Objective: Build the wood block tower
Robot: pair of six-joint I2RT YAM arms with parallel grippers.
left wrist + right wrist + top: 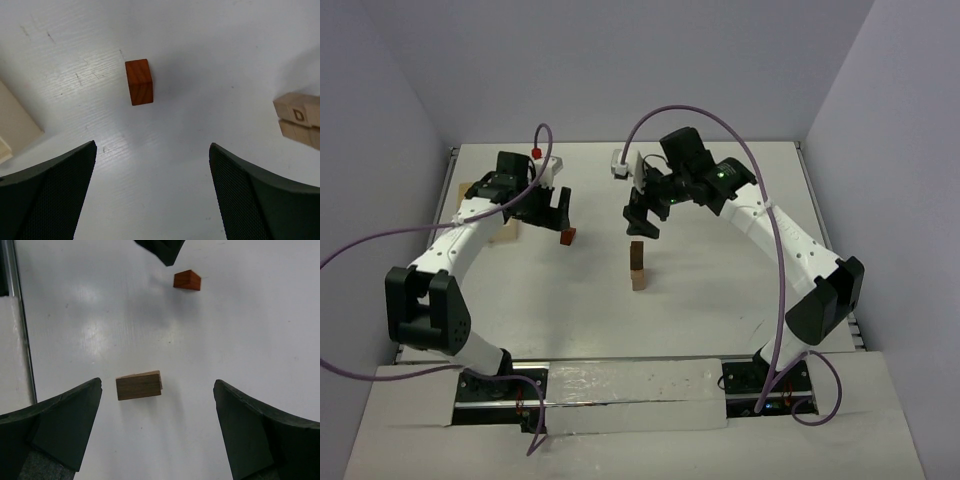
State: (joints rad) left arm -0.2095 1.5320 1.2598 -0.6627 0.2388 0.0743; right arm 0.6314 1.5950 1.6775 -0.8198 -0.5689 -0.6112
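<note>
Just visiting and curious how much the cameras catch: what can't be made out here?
Top view: the left arm covers most of the tray; its contents are hidden.
Left wrist view: the tower is cut by the right edge; only a letter D shows.
Right wrist view: the tower's dark top block hides every block beneath it.

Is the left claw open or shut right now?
Open. On the left claw, the fingers stand wide apart in its wrist view, nothing between them; the orange-brown block lies ahead on the table, untouched.
</note>
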